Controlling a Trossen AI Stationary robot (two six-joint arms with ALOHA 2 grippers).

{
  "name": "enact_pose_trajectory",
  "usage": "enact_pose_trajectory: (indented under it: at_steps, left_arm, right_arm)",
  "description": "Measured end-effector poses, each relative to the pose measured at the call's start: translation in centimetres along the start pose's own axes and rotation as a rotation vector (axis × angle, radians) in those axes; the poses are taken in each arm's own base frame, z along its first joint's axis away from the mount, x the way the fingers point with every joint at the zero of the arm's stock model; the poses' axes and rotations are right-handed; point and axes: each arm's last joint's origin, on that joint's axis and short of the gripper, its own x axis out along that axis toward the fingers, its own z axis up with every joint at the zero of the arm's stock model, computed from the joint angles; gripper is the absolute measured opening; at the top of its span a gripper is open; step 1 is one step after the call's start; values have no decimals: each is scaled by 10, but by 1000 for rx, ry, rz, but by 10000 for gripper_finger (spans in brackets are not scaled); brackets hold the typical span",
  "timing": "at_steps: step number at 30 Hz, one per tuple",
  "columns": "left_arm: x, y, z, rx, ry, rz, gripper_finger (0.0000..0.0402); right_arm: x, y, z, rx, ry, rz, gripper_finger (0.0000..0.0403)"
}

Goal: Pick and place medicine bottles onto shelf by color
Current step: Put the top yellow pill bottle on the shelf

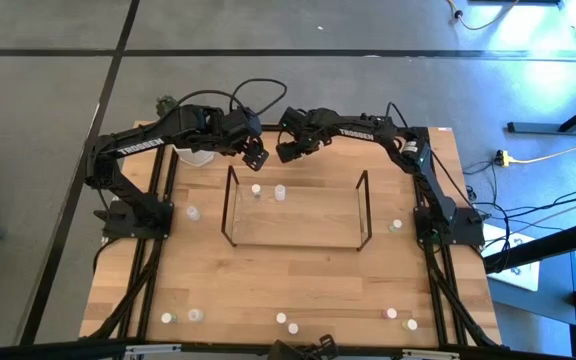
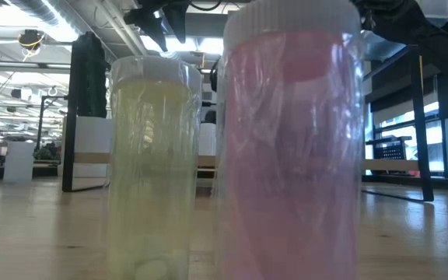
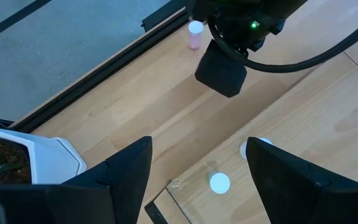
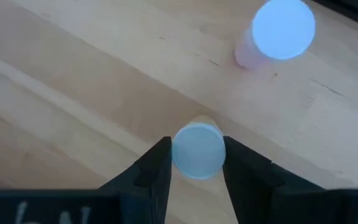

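We count two medicine bottles (image 1: 267,190) on the shelf (image 1: 295,209) at its 11 o'clock end, our right gripper (image 4: 197,160) clamps a yellowish bottle (image 4: 197,150) beyond it, our left gripper (image 3: 197,180) gapes empty alongside, and roughly nine bottles wait around the table.

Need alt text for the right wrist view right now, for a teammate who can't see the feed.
The right gripper has its two dark fingers closed against the sides of a small white-capped bottle, seen from above over the wooden table. A second, pink-tinted bottle stands on the table beyond it, apart from the gripper.
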Motion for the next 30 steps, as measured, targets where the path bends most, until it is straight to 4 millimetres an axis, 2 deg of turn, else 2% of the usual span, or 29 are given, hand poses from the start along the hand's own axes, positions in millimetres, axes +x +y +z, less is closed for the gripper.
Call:
enact_pose_trajectory:
  at_steps: [10,17,25,30]
  left_arm:
    - [0,0,0,0,0,0,255]
    - [0,0,0,0,-1,0,255]
    - [0,0,0,-2,-3,-3,255]
    - [0,0,0,-2,-3,-2,255]
  right_arm:
    - [-10,1,0,-106,24,35,133]
    - [-14,-2,-3,-108,58,20,133]
    - [-34,-4,-5,-118,64,24,133]
    - [-58,-7,-7,-215,52,39,133]
